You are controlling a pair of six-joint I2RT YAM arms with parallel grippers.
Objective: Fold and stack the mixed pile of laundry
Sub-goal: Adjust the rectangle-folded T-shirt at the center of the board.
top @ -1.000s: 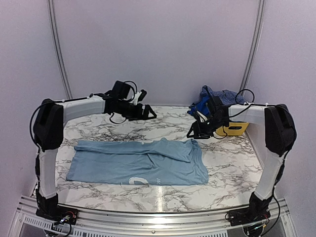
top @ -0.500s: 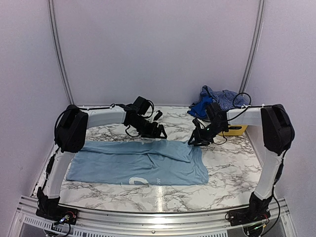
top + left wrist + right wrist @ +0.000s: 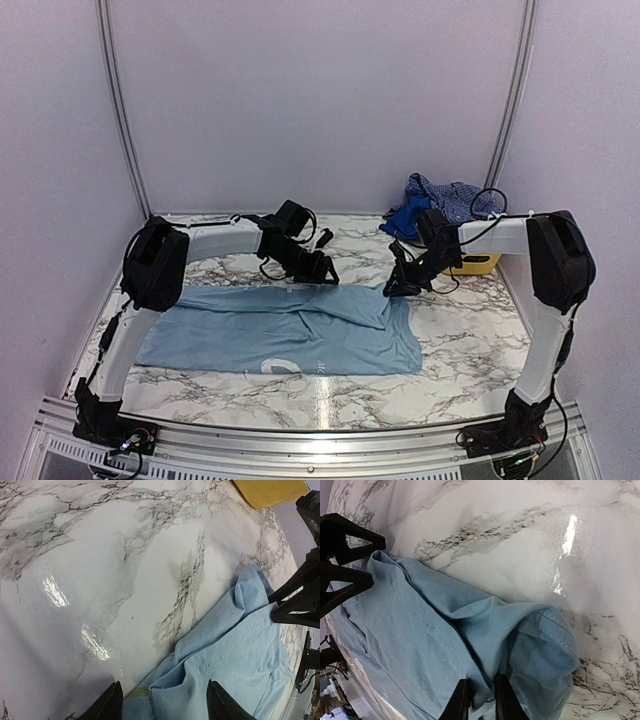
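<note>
Both arms are low at the far edge of the pale sky-blue T-shirt (image 3: 280, 330), which lies spread flat across the marble table (image 3: 470, 330) with one layer doubled over on its right half. I read this as the set-up for the next fold, each side taking hold of the far edge so the cloth lifts evenly. My right gripper (image 3: 482, 682) is at the far right corner, fingers nearly together with a bunched fold of blue fabric pinched between them, so I call that a grip on the shirt. My left gripper (image 3: 322, 270) sits at the middle of the far hem with its jaws apart. From its wrist view the hem runs right between the fingers, but nothing is clamped. The rest of the pile, a navy-and-white check shirt (image 3: 450, 192) and a royal-blue piece (image 3: 403, 216), waits at the far right in and over the yellow basket (image 3: 480, 263), well apart from both grippers.
</note>
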